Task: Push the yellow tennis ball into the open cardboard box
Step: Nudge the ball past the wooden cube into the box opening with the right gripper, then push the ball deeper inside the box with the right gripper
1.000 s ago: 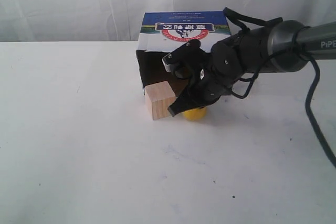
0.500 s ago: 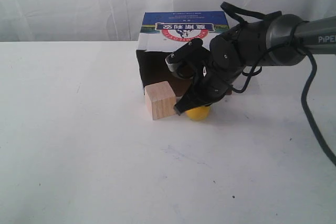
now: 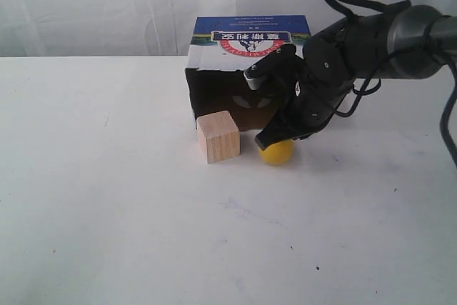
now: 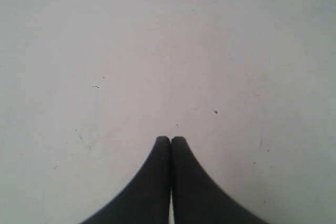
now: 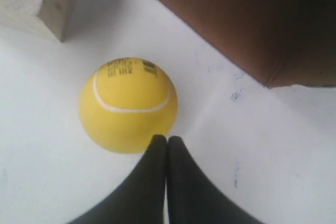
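Observation:
The yellow tennis ball (image 3: 277, 152) (image 5: 127, 105) rests on the white table just in front of the open cardboard box (image 3: 246, 48), whose dark mouth faces the camera. In the right wrist view the box's brown wall (image 5: 236, 22) lies beyond the ball. My right gripper (image 3: 265, 139) (image 5: 167, 139) is shut, its tips at the ball's edge, over its top in the exterior view. My left gripper (image 4: 171, 139) is shut above bare table with nothing in it; it does not show in the exterior view.
A pale wooden cube (image 3: 218, 136) (image 5: 37, 1) stands just left of the ball, in front of the box's left part. White curtains hang behind the white table (image 3: 107, 212).
My right arm has swung to the right, and the ball has shifted a little right, away from the cube. The cube and box have not moved.

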